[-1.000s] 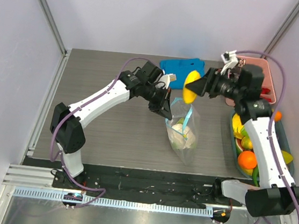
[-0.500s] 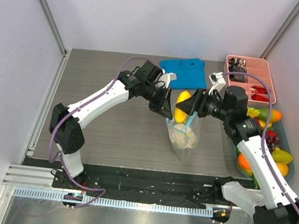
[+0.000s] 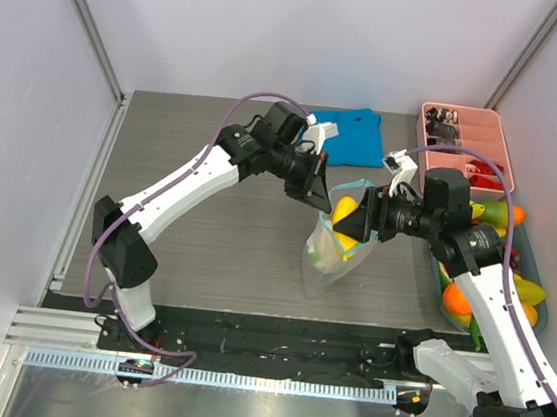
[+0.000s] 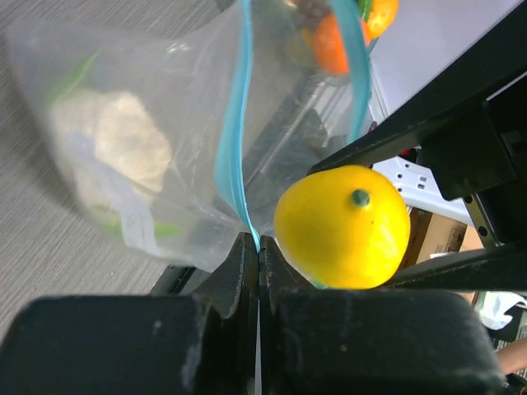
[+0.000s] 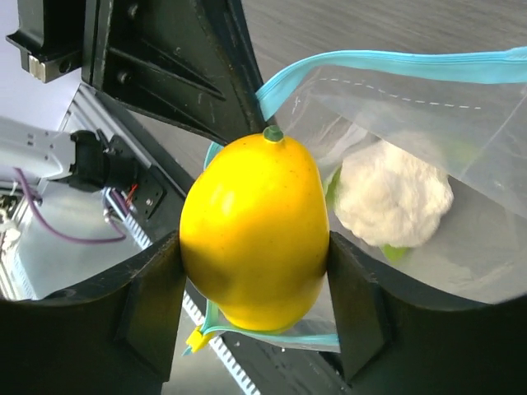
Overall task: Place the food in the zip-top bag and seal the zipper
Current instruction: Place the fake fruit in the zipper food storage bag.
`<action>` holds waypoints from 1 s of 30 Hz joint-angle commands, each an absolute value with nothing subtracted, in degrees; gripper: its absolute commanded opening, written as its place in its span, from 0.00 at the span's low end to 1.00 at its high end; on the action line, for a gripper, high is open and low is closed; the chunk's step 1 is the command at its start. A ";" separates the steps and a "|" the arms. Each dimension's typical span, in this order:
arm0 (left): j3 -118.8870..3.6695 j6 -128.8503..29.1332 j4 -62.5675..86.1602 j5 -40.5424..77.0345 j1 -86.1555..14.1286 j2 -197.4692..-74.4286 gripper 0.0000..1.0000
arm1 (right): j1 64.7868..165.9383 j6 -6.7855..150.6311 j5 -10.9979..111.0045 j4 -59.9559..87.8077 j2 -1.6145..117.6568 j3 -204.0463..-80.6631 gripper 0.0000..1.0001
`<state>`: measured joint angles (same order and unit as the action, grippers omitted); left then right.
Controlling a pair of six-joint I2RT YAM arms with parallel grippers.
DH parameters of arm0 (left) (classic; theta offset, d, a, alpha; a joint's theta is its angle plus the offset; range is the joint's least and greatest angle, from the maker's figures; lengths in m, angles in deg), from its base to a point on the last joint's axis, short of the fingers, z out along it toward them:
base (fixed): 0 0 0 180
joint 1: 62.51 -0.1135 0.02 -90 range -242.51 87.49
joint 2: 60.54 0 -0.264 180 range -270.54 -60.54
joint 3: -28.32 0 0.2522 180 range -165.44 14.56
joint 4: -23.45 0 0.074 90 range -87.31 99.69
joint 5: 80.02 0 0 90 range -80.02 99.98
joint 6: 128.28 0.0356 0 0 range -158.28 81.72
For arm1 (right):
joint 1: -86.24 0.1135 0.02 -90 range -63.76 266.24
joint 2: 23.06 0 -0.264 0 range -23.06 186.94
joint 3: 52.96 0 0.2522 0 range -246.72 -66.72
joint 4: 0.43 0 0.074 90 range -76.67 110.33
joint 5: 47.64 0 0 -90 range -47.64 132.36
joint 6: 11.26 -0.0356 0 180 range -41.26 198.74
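Top external view: the zip-top bag is seen near the middle of the table, with its mouth raised on the far side and its body hanging down toward the near edge; whether its lower end touches the table cannot be told. The bag is held up by the left pincer, which is pressed together on the light-blue zipper at the left corner of the mouth. In the left wrist view the left pincer is shown with its jaws shut flat on the zipper, no gap being left between them. A yellow toy fruit with a small green stem nub is pinched by the right pincer, which is reached in from the right. In the right wrist view the fruit is clamped at its sides between the two black fingers and is placed right at the open mouth, with the zipper running above and below it. A white cauliflower with green leaves is seen lying deeper inside the clear bag. A blue cloth is laid at the far side of the table, a pink tray is set at the far right, and a bin at the right is filled with more toy food.
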<state>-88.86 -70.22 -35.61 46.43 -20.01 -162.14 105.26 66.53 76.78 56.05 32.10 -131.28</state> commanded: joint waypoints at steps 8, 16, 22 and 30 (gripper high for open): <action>-91.43 -67.55 -35.31 45.49 -19.36 -158.45 0.00 | 105.05 68.19 79.02 61.84 33.63 -141.77 0.96; -88.98 -66.76 -34.69 44.44 -19.53 -157.57 0.00 | 95.75 80.04 69.70 72.99 36.44 -151.53 0.98; -87.66 -69.13 -34.25 47.07 -21.99 -158.71 0.00 | 74.57 97.50 73.03 88.90 44.77 -155.05 0.97; -86.08 -68.69 -33.46 46.55 -22.00 -157.22 0.00 | 53.81 115.55 66.40 99.38 51.92 -155.41 0.92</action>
<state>-86.25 -69.09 -35.54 45.19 -22.18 -160.66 57.46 102.94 72.97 86.89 53.89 -154.88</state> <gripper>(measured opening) 0.015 0.932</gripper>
